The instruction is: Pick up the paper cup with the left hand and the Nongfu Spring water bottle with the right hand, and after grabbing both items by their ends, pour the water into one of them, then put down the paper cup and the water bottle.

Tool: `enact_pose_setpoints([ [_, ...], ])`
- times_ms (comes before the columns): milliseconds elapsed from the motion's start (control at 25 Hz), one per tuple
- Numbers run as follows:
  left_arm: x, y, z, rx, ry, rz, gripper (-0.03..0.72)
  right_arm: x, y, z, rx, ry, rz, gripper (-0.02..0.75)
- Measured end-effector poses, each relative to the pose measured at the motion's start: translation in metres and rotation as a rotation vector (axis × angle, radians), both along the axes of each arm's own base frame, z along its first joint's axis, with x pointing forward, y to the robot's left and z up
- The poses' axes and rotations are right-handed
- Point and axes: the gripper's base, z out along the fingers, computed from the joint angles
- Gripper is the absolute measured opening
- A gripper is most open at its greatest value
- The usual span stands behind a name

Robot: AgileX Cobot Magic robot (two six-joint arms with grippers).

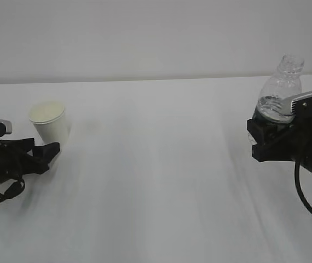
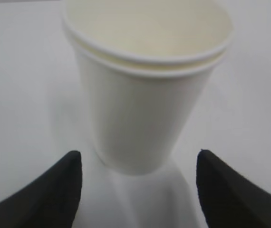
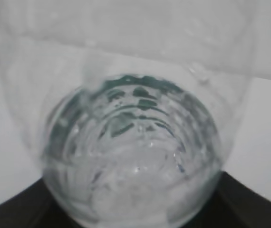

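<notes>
The cup (image 1: 48,121) stands on the table (image 1: 161,181) at the left, and the left gripper (image 2: 138,183) waits just in front of it with its jaws wide apart, not touching it. At the right, the right gripper (image 1: 265,143) has its jaws clamped low on the bottle (image 1: 279,90), which has a little water (image 3: 130,166) in it. The step looks like grabbing the cup. Next, the left gripper should slide forward around the cup and squeeze gently so it does not crush.

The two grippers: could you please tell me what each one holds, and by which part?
The right gripper grips the water bottle round its lower body. The left gripper holds nothing; its fingers stand apart before the paper cup.
</notes>
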Motion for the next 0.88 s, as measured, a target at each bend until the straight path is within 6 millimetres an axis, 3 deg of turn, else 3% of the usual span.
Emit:
enact_pose_setpoints([
  [880, 0.024, 0.0, 0.009, -0.001, -0.082, 0.0, 0.537, 0.0, 0.0, 0.0, -0.002, 0.003, 0.0, 0.459],
])
